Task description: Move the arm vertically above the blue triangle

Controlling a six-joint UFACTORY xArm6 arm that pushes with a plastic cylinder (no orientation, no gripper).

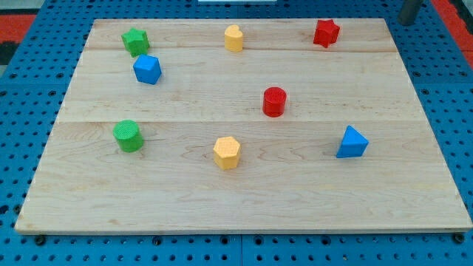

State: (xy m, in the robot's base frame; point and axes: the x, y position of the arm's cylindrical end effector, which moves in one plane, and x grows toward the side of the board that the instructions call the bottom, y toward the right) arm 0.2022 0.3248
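My tip (406, 20), a plain rod tool with nothing to pinch, is sitting upper right; sweeping down to just above the blue triangle (352, 142), avoiding the red cylinder (274, 101).

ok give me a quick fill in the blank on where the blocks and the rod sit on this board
The blue triangle lies at the view's ____ side.
The block nearest the blue triangle is the ____ cylinder.
My tip sits at the view's top ____ corner, touching no block.
The green star sits just above the ____ cube.

Missing words: right; red; right; blue
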